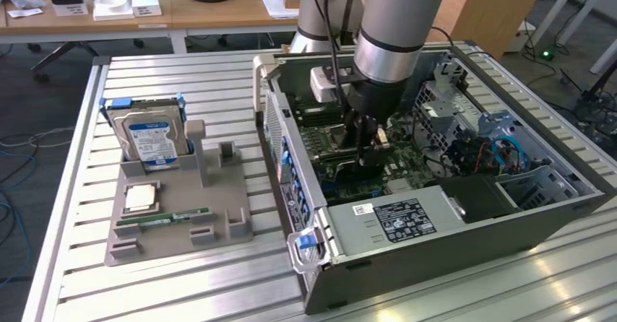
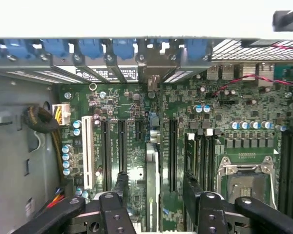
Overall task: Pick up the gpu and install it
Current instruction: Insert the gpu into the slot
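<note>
Gripper (image 2: 154, 195) stands open inside the case (image 1: 424, 228), over the motherboard (image 2: 132, 141). Between its fingers (image 2: 118, 183), edge-on, the gpu (image 2: 153, 180) sits upright in a slot, bracket toward the case's rear wall, apparently touched by neither finger.

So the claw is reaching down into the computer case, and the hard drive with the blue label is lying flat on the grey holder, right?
Not quite. The hard drive stands upright on its edge in the grey holder, not flat; the exterior view shows it. The claw is indeed reaching down into the computer case.
</note>
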Action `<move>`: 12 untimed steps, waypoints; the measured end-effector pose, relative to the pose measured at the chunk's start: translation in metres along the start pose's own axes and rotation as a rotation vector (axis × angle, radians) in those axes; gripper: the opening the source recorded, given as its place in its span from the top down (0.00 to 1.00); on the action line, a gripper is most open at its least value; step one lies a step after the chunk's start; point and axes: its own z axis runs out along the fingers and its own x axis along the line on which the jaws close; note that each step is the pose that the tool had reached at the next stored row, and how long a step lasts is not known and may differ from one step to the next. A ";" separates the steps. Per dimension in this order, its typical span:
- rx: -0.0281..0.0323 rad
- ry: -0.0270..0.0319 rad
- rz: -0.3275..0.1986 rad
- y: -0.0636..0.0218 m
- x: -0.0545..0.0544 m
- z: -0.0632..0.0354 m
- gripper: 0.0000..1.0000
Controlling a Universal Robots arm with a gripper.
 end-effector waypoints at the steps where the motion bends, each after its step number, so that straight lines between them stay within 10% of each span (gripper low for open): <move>1: 0.0000 0.0001 0.000 -0.0001 0.000 -0.0027 0.43; 12: 0.0000 0.0001 0.000 -0.0007 -0.001 -0.0331 0.43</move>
